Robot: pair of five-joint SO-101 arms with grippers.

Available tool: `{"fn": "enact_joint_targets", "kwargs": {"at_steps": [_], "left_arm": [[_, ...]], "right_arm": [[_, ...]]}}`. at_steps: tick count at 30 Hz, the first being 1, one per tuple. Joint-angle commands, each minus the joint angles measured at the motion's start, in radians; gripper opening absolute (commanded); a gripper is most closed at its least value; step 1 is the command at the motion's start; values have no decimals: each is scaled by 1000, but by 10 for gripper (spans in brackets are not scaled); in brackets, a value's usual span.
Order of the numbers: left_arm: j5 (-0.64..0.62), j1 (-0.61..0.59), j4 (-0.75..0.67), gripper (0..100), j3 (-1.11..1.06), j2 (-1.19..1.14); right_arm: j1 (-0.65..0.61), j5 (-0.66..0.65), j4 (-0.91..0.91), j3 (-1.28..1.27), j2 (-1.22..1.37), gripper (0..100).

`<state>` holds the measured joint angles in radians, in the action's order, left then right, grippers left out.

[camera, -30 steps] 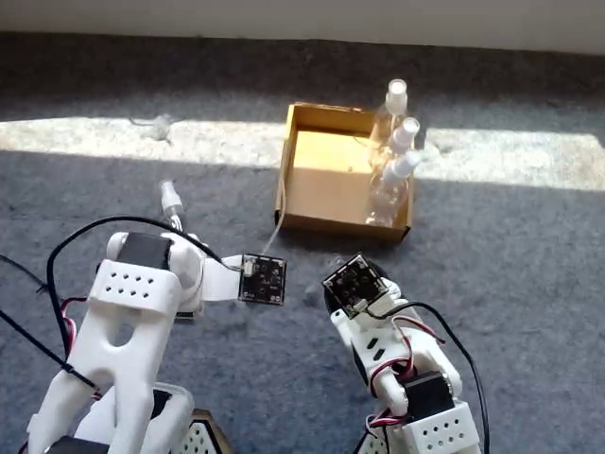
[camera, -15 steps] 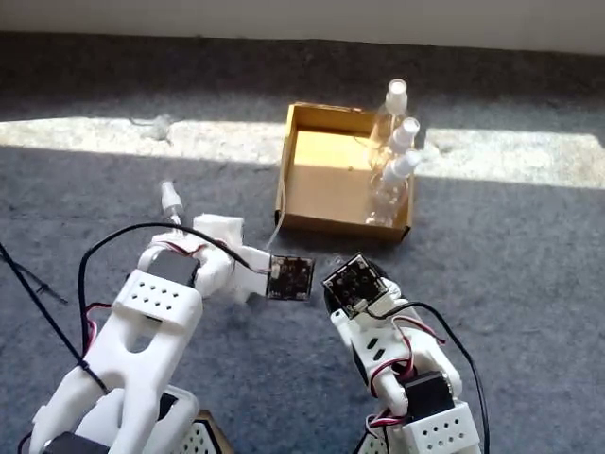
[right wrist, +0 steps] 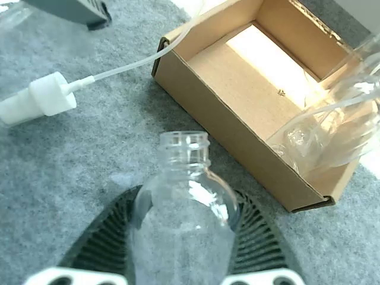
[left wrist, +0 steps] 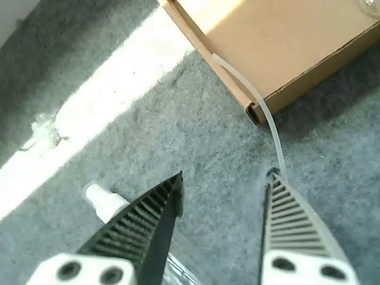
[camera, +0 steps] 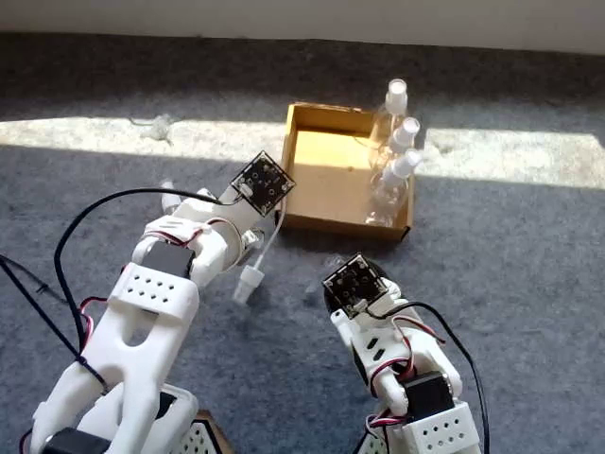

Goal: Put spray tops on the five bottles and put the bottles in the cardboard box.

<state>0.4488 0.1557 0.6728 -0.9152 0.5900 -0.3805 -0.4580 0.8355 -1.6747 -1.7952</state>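
— Left arm has swung forward to the near-left corner of the cardboard box (camera: 340, 225) in the last second, uncovering a spray top (camera: 248, 282) on the carpet just short of that corner. Right arm hasn't budged.
— What's the left gripper (left wrist: 225, 174) doing?
— Jaws partly open, nothing between them. The top's dip tube (left wrist: 261, 113) runs from beside 1 fingertip up against the box corner. I'd guess it's lining up to take that top. A 2nd white spray head (left wrist: 104, 200) lies farther from the box, by the other finger; whether it sits on a bottle, I can't tell.
— And the right gripper (right wrist: 187, 196)?
— Clamped round 1 uncapped bottle (right wrist: 181, 219), just in front of the box's near wall, open neck pointing at the box. It's held like that, probably, so a tube can be fed in.
— Inside the box?
— 3 capped bottles (camera: 405, 137) stand along its right wall, which leaves the floor beside them free for 2 more.
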Motion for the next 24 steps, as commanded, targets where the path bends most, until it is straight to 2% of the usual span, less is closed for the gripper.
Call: {"fn": "enact_joint_targets", "kwargs": {"at_steps": [1,12,15,20,24], "left_arm": [[-97,5,-28,210,65,-131],[-330,25,-21,210,352,-492],[-381,21,25,210,394,-547],[-425,-19,138,213,449,-444],[-420,5,276,213,460,-278]], "right_arm": [[12,6,-18,-148,-5,5],[12,3,-18,-148,-5,5],[12,3,-18,-148,-5,5],[12,3,-18,-148,-5,5],[12,3,-18,-148,-5,5]]}}
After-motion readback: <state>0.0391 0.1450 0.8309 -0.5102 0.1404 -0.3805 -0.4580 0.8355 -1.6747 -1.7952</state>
